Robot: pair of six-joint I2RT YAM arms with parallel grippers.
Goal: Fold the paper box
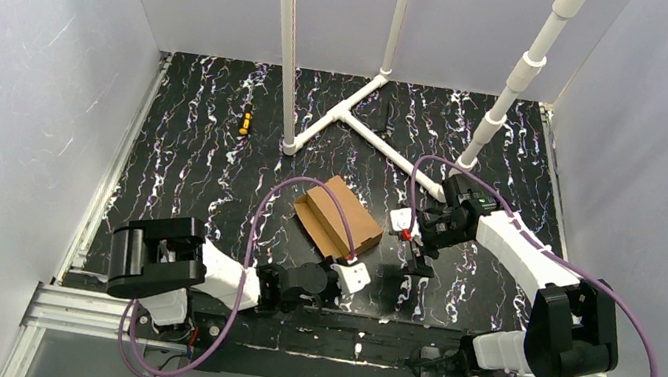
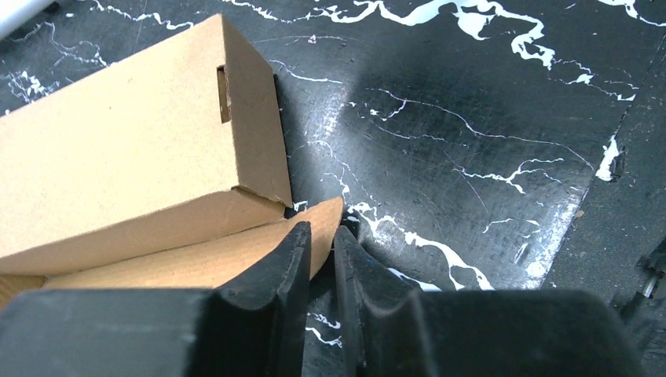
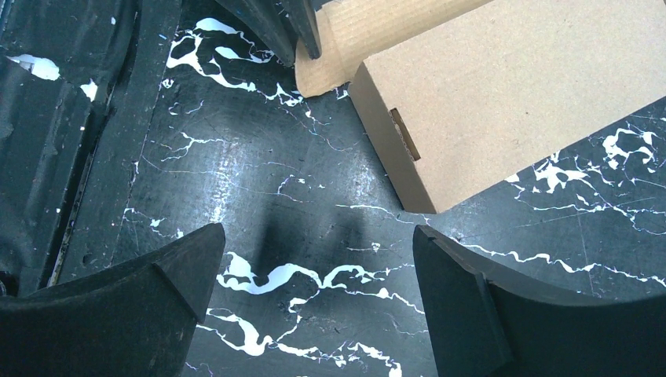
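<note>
Hovering my left gripper (image 2: 322,232), jaws nearly together at the rounded tip of the one loose flap (image 2: 220,259) (gripping or not, I cannot tell), I judge the single paper box (image 1: 337,217) on the table (image 1: 193,156) light, stiff but creasable, best taken by that flap's edge, my right gripper (image 3: 318,243) spread wide beside it.

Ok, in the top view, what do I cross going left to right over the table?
Small yellow-and-black object → plain brown corrugated paper box → right tool, standing open.
</note>
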